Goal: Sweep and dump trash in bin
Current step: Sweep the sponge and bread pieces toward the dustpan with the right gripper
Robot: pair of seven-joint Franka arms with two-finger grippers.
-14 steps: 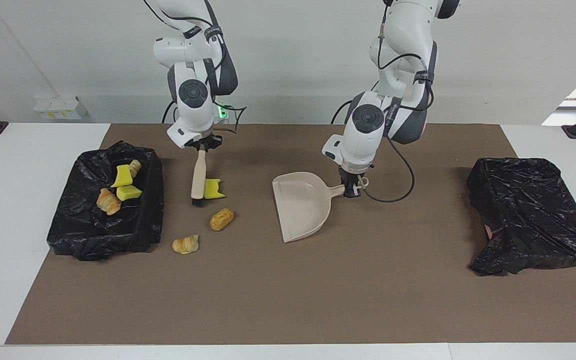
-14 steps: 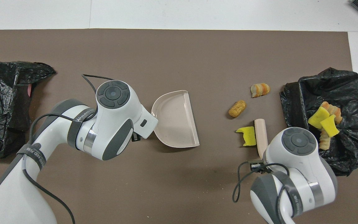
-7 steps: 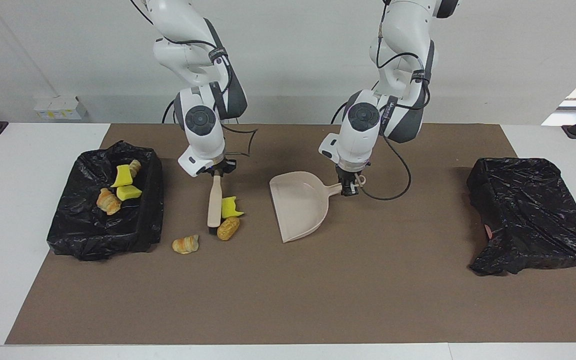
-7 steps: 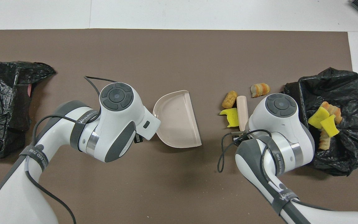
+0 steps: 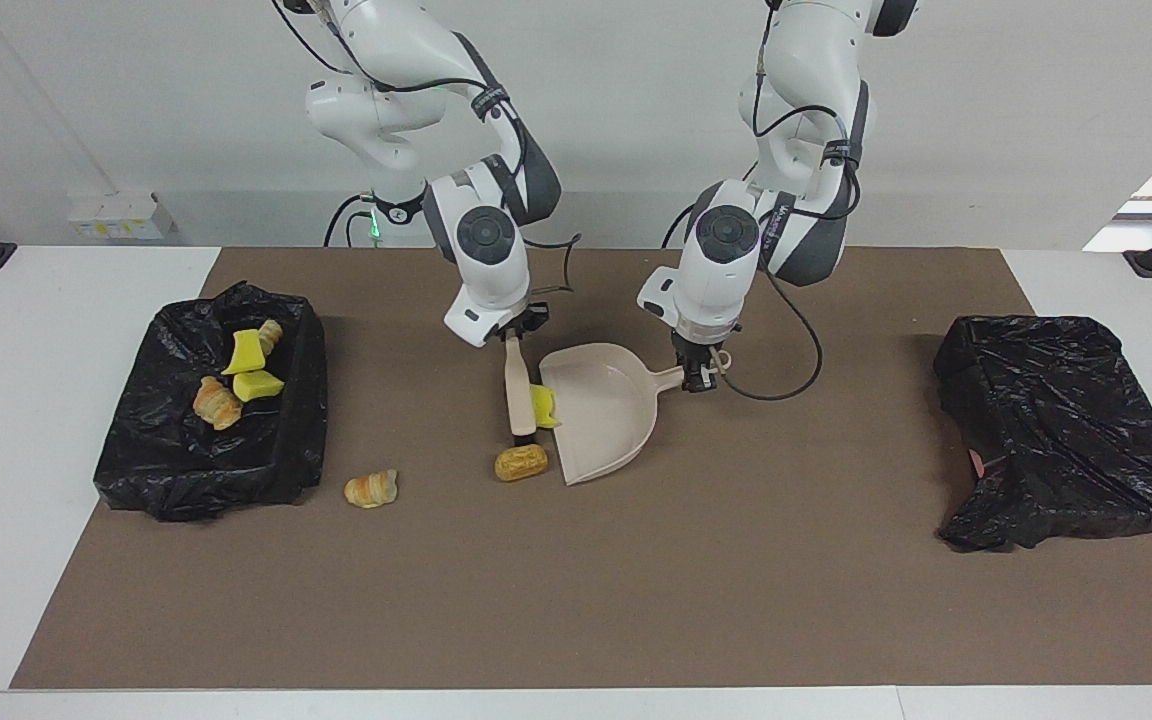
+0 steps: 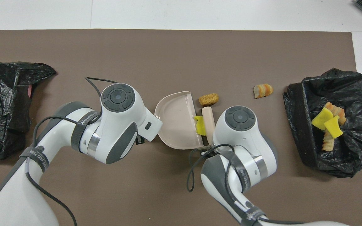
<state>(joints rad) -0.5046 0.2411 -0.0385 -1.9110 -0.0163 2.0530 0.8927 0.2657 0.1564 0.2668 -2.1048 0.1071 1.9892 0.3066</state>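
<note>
Brush (image 5: 518,385) hangs from the right gripper (image 5: 514,338), which is clenched on its handle just beside the open edge of the dustpan (image 5: 608,410). The left gripper (image 5: 702,378) is clenched on the dustpan handle, and the pan lies flat on the brown mat (image 5: 636,580) of the desk. Between brush and pan a yellow sponge piece (image 5: 543,405) sits right at the pan's edge, touching it and seemingly part-way inside.

A little farther from the robots, a bread roll (image 5: 521,462) lies on the mat near the pan's corner but outside its mouth. A croissant (image 5: 371,489) lies well apart, toward the right arm's end, near the bin (image 5: 166,450) with the black bag. In this bin two sponge pieces and two pastries already rest. Another bin with a black bag (image 5: 1056,440) stands at the left arm's end.

To do this step well, I think the brush should push the sponge fully in while the pan is held still and low. The roll needs a separate stroke, angled toward the mouth, or it may slip past the corner.
</note>
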